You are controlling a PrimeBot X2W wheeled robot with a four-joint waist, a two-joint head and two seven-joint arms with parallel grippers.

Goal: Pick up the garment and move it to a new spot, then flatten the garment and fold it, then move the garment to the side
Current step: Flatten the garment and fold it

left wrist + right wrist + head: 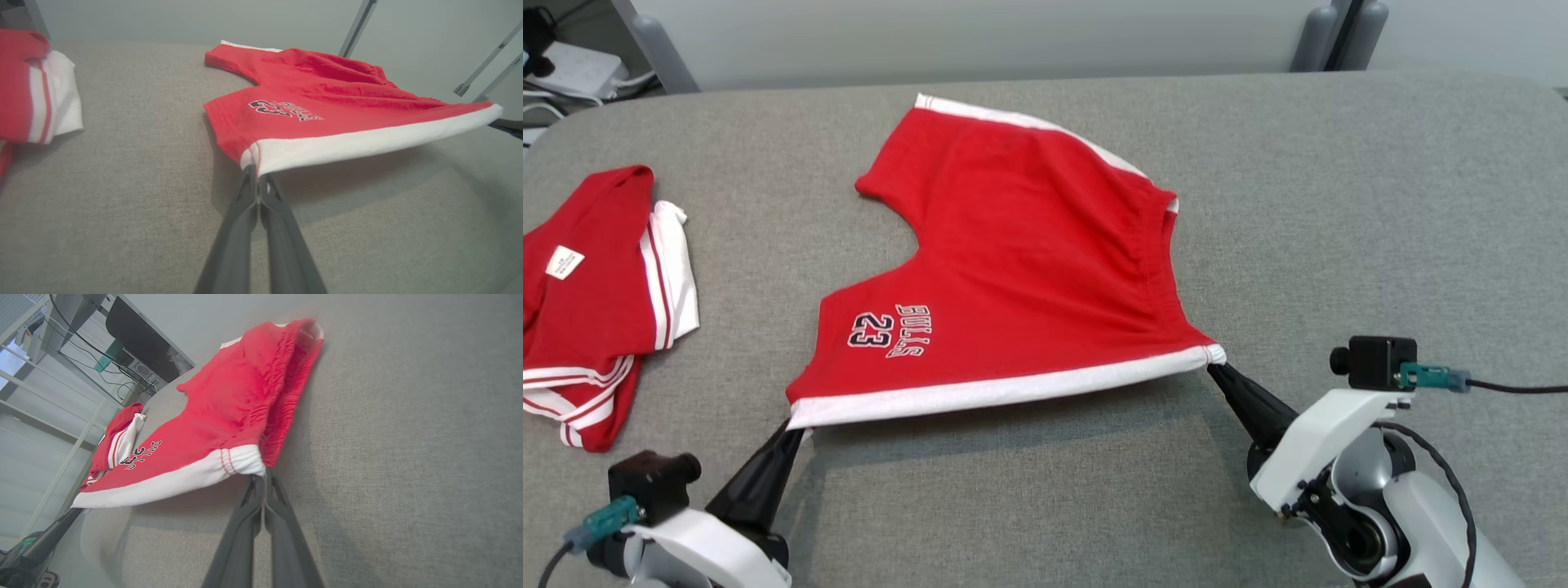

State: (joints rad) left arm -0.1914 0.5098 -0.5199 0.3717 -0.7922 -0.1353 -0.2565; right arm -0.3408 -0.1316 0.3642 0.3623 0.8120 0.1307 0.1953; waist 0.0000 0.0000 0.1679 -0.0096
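1. Grey table (1339,204): the red shorts (1029,245) lie near its middle, with the far edge resting on it and the near edge lifted clear.
2. Shorts: I judge both corners should travel level and taut, so the cloth lands flat. They are red with a white side stripe (1005,390), a "Bulls 23" print and a gathered waistband.
3. Left gripper (792,425): clamped on the stripe's hem corner.
4. Right gripper (1215,369): clamped on its waistband corner.

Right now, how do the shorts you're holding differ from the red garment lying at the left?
The shorts are spread wide, near edge lifted; the left garment lies bunched. The shorts are pinched at two corners by the left gripper and right gripper; the left garment is untouched. Both are red with white trim.
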